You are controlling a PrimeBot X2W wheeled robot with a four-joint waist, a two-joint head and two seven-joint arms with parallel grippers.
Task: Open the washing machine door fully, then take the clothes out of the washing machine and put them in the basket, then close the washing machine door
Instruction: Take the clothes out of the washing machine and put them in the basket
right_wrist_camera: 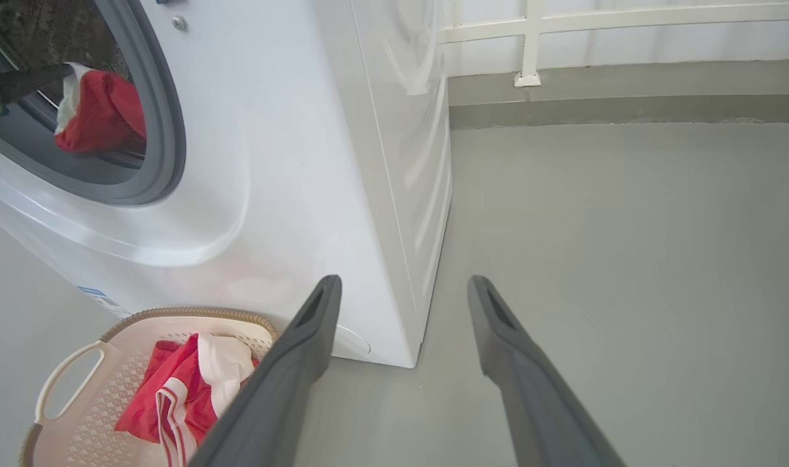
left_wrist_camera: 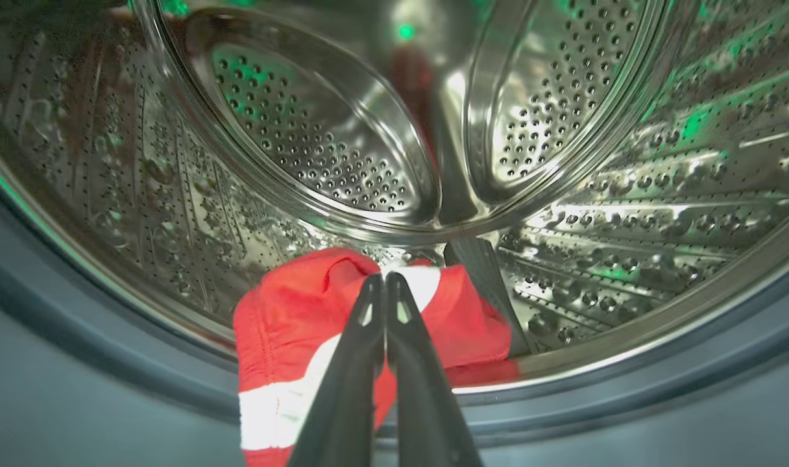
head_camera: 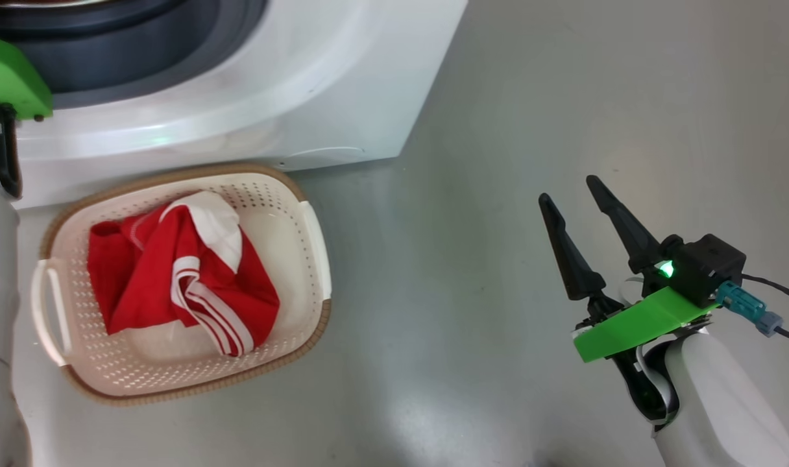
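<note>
From the head, we see the basket (head_camera: 316, 253) at eight o'clock holding some clothes (head_camera: 180, 279), the washing machine (head_camera: 271, 84) at eleven, and the right gripper (head_camera: 568, 189) at four, its fingers spread and empty. Along the left wrist, the left gripper (left_wrist_camera: 384, 280), jaws pressed together, pinches a red garment (left_wrist_camera: 291, 318) at six o'clock in the drum (left_wrist_camera: 628, 214). Along the right wrist, that garment hangs in the machine's mouth at ten o'clock.

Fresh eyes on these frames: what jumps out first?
The bright red: one red-and-white garment lies crumpled in the cream basket, which stands on the floor against the washing machine. A second red garment sits at the mouth of the steel drum, and the left gripper looks shut on it. The right gripper hangs open over the floor, holding nothing.
</note>
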